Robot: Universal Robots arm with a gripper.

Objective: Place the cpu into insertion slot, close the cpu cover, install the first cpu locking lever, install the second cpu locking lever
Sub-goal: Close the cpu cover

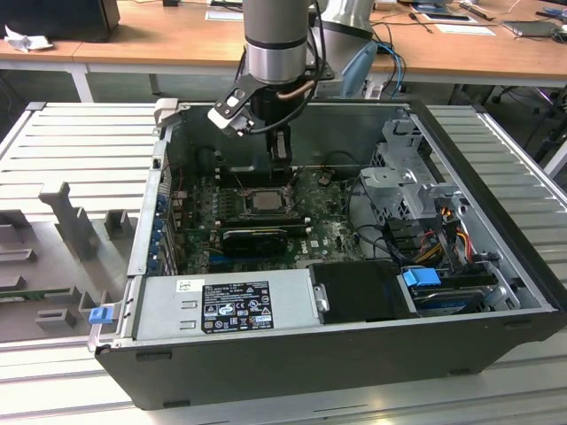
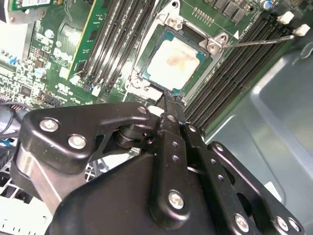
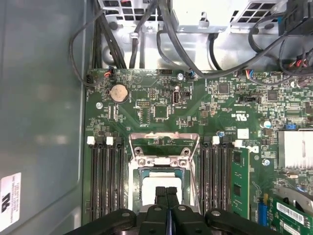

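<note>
Tool [image 3: 166, 192], fingers pinched together and empty, hangs over the pale square cpu [image 3: 161, 177] in its black metal-rimmed insertion slot [image 3: 135, 185]. The thin metal-frame cpu cover [image 3: 164, 148] seems raised; it wants a slow, square push.

- Small flat square cpu [image 2: 172, 58]: the metal top is showing pale beige-silver, with a faint brownish smudge at its middle.
- Square insertion slot [image 2: 213, 45]: the metal rim is gleaming silver.
- Flat circuit board [image 3: 146, 105]: is showing green, speckled with black chips and silver dots.
- Long narrow memory slots [image 3: 105, 176]: are running as black stripes tipped with white latches.
- Jointed metal gripper [image 3: 166, 193]: is appearing black, studded with silver screws.
- Box-shaped computer case [image 1: 354, 359]: the outer wall is showing black.
- Rectangular metal power supply [image 1: 168, 310]: is showing silver-grey, bearing a black-and-white label.
- Small plastic clip [image 1: 99, 313]: is showing blue.
- Wooden desk [image 1: 159, 40]: is showing orange-brown.
</note>
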